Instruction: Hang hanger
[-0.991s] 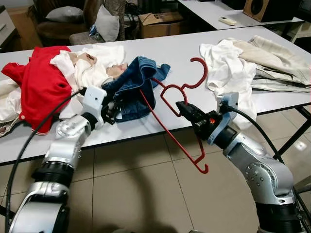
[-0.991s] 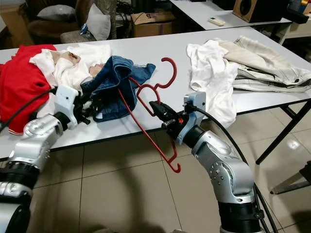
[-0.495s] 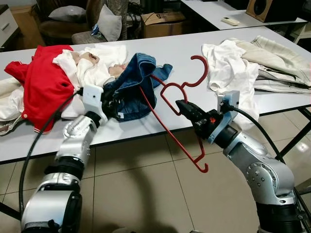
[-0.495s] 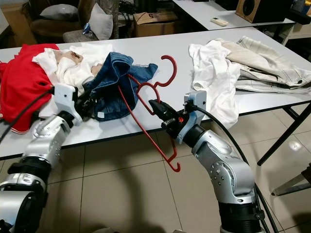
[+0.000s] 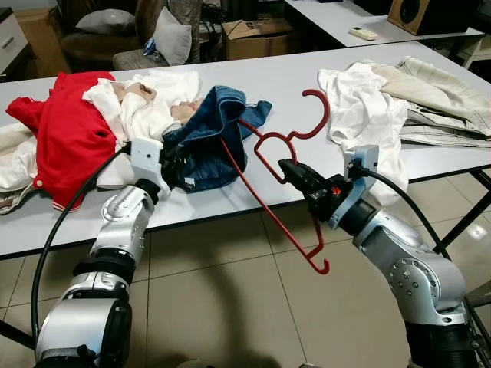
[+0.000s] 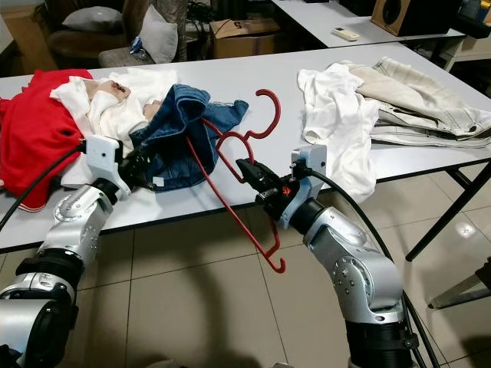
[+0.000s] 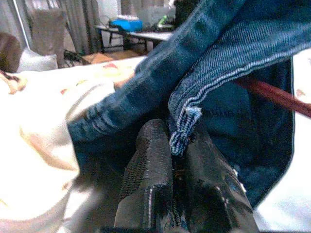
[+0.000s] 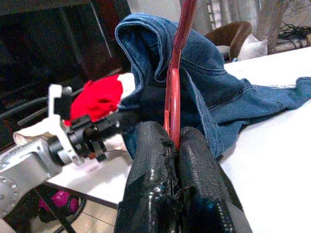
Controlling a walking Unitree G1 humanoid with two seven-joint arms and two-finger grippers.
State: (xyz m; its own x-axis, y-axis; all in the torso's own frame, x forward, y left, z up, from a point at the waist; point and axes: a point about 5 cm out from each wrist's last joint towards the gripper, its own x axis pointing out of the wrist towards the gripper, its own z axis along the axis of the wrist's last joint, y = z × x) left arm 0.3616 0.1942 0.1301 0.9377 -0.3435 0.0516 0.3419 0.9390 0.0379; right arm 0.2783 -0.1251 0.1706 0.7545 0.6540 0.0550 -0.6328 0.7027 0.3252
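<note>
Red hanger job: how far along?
Done: one end of the red plastic hanger is inside the blue denim garment. In hand: right gripper clamps the hanger, left gripper pinches the denim hem. Left: seating the other shoulder; nothing hung yet.

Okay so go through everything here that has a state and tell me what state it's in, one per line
Red hanger: gripped, tilted, one end inside the denim, other end hanging off the table edge.
Denim garment: bunched on the table, partly over the hanger.
Right gripper: shut on the hanger.
Left gripper: shut on a denim hem.
White shirt: crumpled, draping over the table edge.
Red garment: heaped.
</note>
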